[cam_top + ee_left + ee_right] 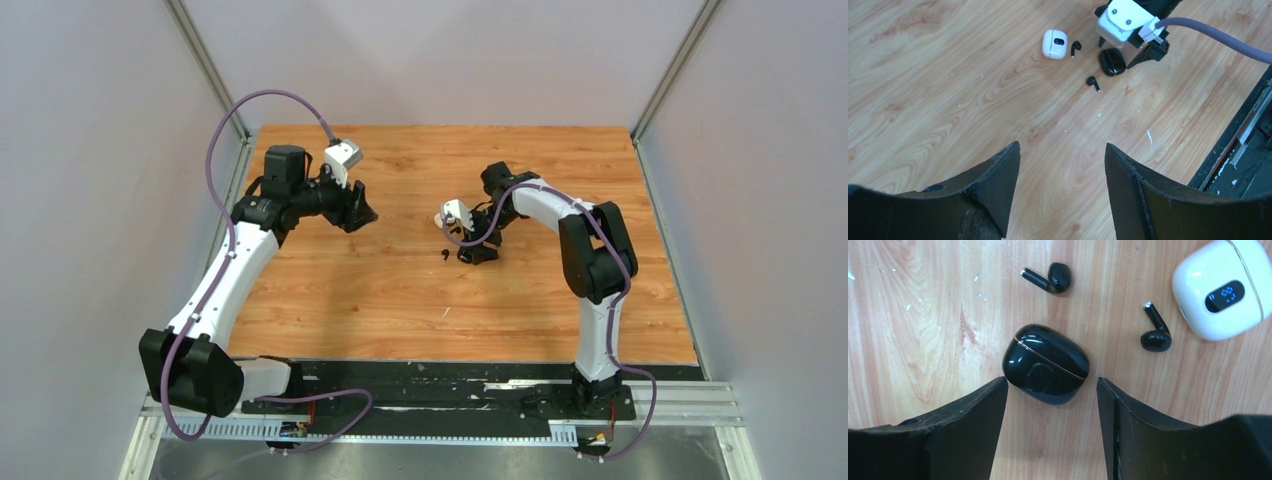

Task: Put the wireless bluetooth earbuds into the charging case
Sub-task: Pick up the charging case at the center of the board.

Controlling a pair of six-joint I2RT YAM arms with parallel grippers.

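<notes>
The right claw (1051, 390) hangs low over the wooden worktop (330, 290), in the middle of the overhead view. Its two fingers stand apart. In its own camera the black charging case (1046, 363) lies at the centre of the frame with its lid shut. The lower end of the case sits just between the two fingertips. The left fingertip (998, 387) is very close to the edge of the case, and I cannot tell if it touches. On the other side a strip of wood shows between case and finger, so the case is not clamped.

Two black earbuds lie loose on the wood, outside of any case. The first black earbud (1050, 277) is in the upper middle of that frame, near the black case but apart from it. The second black earbud (1155, 332) is to the right, between the black case and the white charging case (1220, 287). The white case fills the upper right corner; it seems closed, and a small dark window on it shows lit blue digits.

The left claw (1062, 150) is in the upper left part of the overhead view, well apart from the cases. Its fingers are also spread, with only bare wood between them. In its camera the cases and earbuds appear small at the upper middle, and a pale sliver (1149, 136) lies on the wood toward the right.
</notes>
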